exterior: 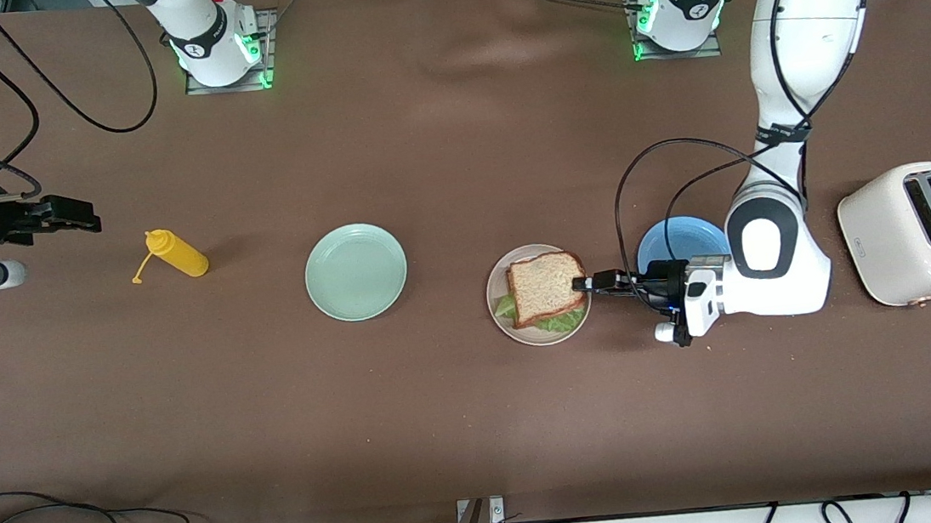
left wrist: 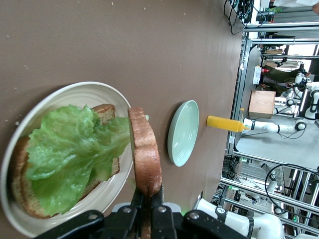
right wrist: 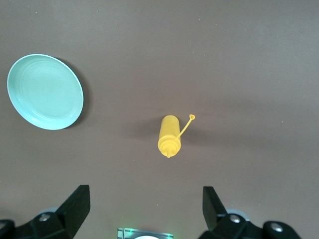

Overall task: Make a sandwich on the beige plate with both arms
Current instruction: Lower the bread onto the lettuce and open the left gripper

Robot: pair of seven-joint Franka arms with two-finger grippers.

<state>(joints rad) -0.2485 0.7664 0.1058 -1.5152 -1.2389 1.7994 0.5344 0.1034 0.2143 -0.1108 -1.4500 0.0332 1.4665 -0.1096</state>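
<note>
The beige plate (exterior: 524,337) (left wrist: 75,89) holds a brown bread slice (left wrist: 20,191) with a ruffled green lettuce leaf (exterior: 561,321) (left wrist: 65,149) on it. My left gripper (exterior: 586,284) (left wrist: 148,191) is shut on one edge of the second bread slice (exterior: 547,286) (left wrist: 144,149). It holds this slice over the lettuce, and in the left wrist view the slice stands clear above the plate's rim. My right gripper (exterior: 77,217) (right wrist: 144,209) waits open and empty over the table at the right arm's end, above the area near the yellow bottle.
A mint-green plate (exterior: 355,272) (right wrist: 45,92) lies empty mid-table. A yellow squeeze bottle (exterior: 177,253) (right wrist: 169,134) stands upright toward the right arm's end. A blue plate (exterior: 681,239) sits partly under the left arm, with a white toaster (exterior: 915,233) beside it.
</note>
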